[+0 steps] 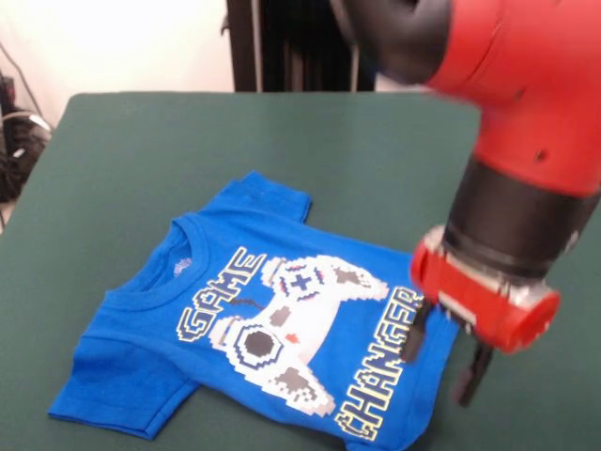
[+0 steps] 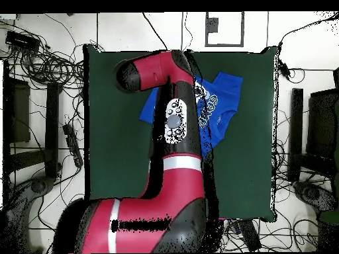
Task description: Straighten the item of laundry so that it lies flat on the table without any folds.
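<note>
gripper fingers spread apart, empty, over hem edge of blue t-shirt on green table.

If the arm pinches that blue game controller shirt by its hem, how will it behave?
The thin blue printed cotton T-shirt would likely go limp and drape. It looks light, so it probably drags across the dark green felt table and bunches instead of sliding as one piece.

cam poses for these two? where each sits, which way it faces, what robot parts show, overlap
Front view: across the table from the robot, facing it; shows the T-shirt, the red arm's wrist and the tool, open, at the shirt's hem.
Overhead view: above, looking straight down; the arm covers part of the shirt and hides the tool.
Shared: shirt, table, arm.
</note>
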